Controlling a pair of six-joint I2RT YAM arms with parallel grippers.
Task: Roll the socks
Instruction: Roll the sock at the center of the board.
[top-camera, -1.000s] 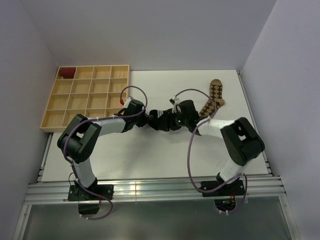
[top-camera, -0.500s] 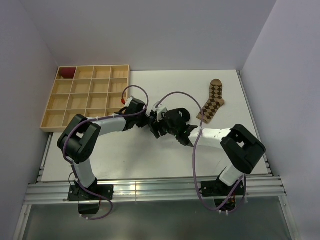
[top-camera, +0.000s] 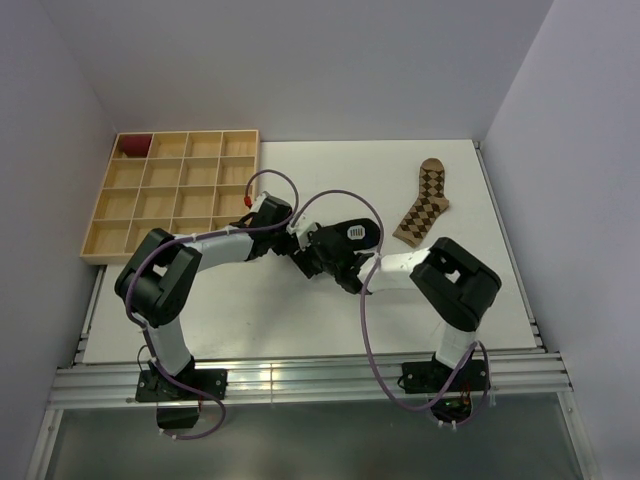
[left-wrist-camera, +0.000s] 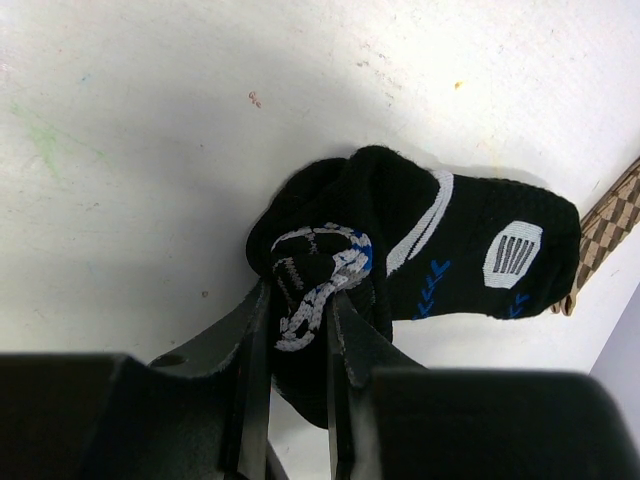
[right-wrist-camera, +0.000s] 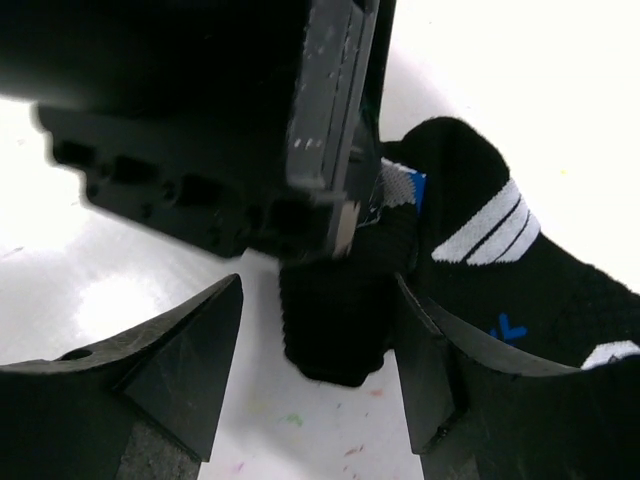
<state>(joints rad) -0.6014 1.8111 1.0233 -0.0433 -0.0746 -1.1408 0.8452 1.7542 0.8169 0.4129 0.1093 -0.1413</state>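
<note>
The black sock with blue and grey-white patches lies mid-table, its toe end flat and its other end bunched up. My left gripper is shut on that bunched end; in the top view this gripper sits just left of the sock. My right gripper is open and straddles the black sock's thick folded end, with the right finger against it and a gap at the left finger. The tan argyle sock lies flat at the far right, apart from both grippers.
A wooden tray of compartments stands at the far left, with a small dark red bundle in its far-left corner cell. The left gripper's finger fills the top of the right wrist view. Walls close in on three sides of the table.
My right gripper has come off the sock, turned and opened around its folded end. The sock's toe now lies uncovered. My left gripper has kept its hold.
</note>
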